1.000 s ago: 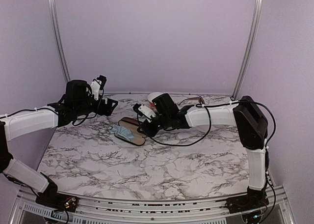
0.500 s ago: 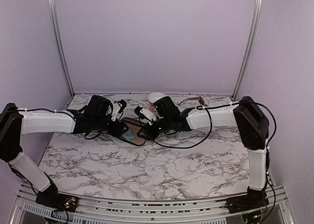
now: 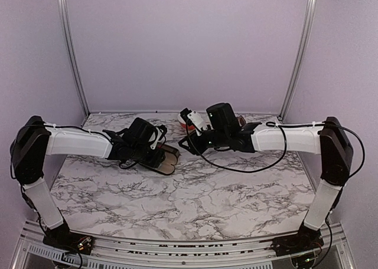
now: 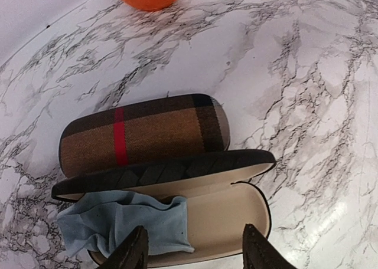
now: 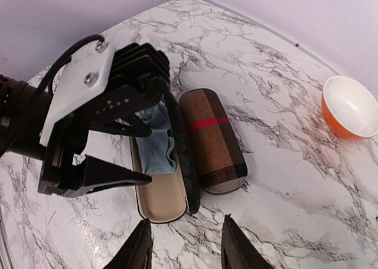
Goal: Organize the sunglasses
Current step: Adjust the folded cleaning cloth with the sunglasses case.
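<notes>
Left hand hovered half open, empty, over open case holding blue cloth; right hand was part open, empty.

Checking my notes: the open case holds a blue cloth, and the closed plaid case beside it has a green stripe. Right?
No: the stripe on the closed plaid case is red, as the left wrist view shows. The open case does hold a blue cloth.
</notes>
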